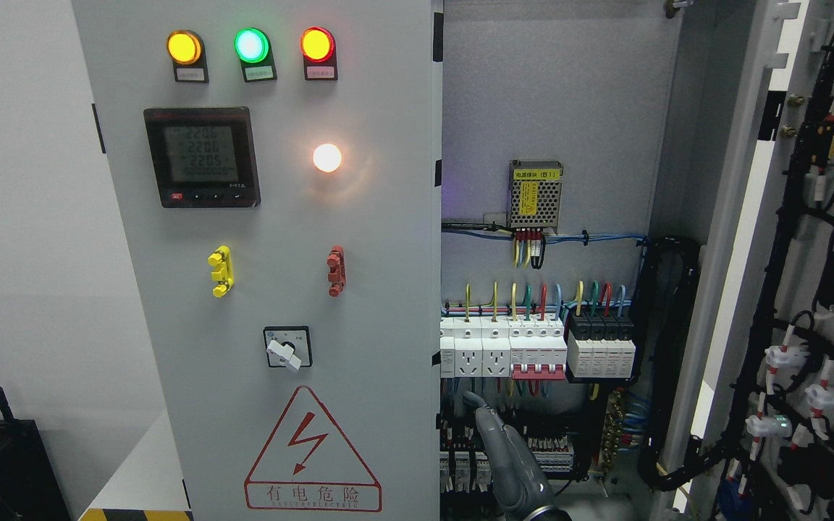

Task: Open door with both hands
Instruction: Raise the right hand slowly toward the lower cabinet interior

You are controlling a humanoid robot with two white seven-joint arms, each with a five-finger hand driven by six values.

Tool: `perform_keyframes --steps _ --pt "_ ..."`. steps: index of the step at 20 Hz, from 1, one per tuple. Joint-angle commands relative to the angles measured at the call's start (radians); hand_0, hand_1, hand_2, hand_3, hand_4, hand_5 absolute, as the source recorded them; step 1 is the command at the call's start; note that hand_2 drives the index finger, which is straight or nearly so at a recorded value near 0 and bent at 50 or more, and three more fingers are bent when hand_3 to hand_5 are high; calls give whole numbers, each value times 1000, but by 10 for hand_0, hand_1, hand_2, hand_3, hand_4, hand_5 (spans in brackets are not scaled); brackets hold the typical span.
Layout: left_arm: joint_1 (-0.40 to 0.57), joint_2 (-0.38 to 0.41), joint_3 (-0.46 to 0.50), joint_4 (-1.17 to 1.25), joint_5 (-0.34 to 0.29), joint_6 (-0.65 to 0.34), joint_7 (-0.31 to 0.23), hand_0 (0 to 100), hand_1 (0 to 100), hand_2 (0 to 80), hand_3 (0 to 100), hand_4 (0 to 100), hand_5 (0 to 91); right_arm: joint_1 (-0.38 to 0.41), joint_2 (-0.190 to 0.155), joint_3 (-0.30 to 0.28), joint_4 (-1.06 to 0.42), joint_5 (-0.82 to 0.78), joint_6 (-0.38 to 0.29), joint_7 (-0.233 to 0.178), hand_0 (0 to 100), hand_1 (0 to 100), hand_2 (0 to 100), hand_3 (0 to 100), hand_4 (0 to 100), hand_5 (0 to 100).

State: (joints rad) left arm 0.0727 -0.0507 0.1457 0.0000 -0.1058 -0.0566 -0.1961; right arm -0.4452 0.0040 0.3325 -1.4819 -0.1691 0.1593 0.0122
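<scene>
Door (808,253) of the electrical cabinet stands swung open at the right, wiring and lamp backs on its inner face. Beside it the closed left door (272,289) carries three lamps, a meter and a rotary switch. One hand (504,449) rises from the bottom edge, fingers pressed together, holding nothing, before the breakers (536,351); it is the right one

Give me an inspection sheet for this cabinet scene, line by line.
Surface: closed left door, lamps lit, meter on.
Job's things: right door swung open, showing breakers and a power supply.
Clutter: nothing seen.
Hands: one hand enters at bottom centre, a finger raised toward the breakers, holding nothing; it is the right one.
Cables: coloured wires above the breakers; black looms inside and on the open door.
Surroundings: pale wall at left.
</scene>
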Motion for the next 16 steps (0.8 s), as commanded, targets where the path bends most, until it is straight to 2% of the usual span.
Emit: perform_keyframes --steps 1,16 --pt "-1 0 0 -29 0 1 0 0 0 0 0 31 0 -9 25 14 11 -30 0 0 106 0 0 0 0 0" --pt "1 0 0 -29 0 1 0 0 0 0 0 30 0 -53 22 42 32 -73 0 2 107 0 0 0 0 0"
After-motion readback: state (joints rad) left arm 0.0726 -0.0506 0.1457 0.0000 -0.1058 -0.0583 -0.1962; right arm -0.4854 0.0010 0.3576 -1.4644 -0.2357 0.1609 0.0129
